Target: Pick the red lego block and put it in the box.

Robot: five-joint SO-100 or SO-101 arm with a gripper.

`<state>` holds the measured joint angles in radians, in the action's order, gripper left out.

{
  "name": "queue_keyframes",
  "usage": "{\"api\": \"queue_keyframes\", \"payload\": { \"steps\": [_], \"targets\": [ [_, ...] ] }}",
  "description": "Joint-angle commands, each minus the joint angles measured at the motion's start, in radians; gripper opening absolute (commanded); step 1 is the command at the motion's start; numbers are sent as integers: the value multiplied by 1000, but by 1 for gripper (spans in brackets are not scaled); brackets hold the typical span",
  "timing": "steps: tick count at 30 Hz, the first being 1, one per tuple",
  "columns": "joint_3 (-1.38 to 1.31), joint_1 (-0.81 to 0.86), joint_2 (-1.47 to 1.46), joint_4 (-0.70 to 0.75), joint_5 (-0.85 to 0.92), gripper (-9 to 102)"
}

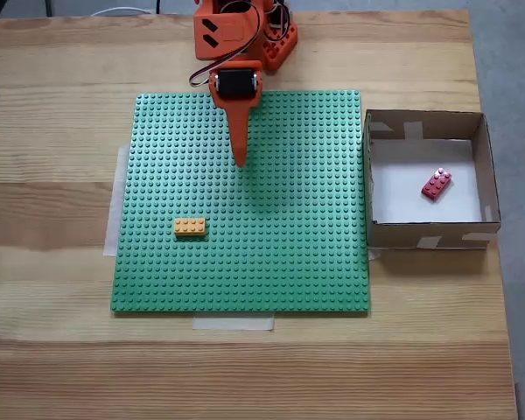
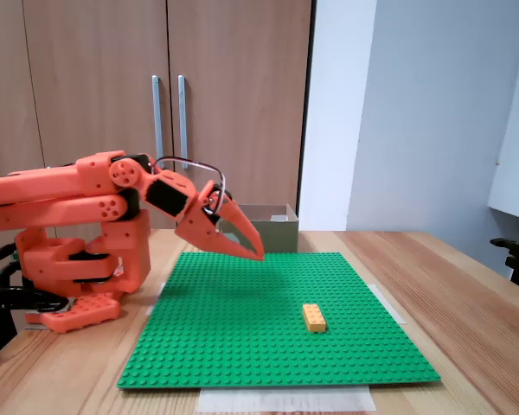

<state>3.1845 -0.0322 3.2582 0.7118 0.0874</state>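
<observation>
Looks like we're basically done: the red lego block [image 1: 436, 183] sits inside the box [image 1: 483, 166], well off to the pincer's [image 1: 240, 160] right in the top-down fixed view; pincer's together, holding nothing.

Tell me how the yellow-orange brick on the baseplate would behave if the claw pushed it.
The yellow-orange brick looks rigid and light. Flat and low, it shouldn't roll or tip. If pressed onto the green baseplate studs, it would probably resist sliding.

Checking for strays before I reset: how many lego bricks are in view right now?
2. The red lego block lies on the white floor inside the box; the yellow-orange brick sits on the green baseplate. The gripper holds nothing visible.
</observation>
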Motion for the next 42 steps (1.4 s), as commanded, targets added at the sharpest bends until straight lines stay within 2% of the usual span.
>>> {"api": "queue_keyframes", "payload": {
  "steps": [1,42],
  "targets": [
    [8,9,6,14,-2,-1],
    [8,29,6,51,-2,-1]
  ]
}}
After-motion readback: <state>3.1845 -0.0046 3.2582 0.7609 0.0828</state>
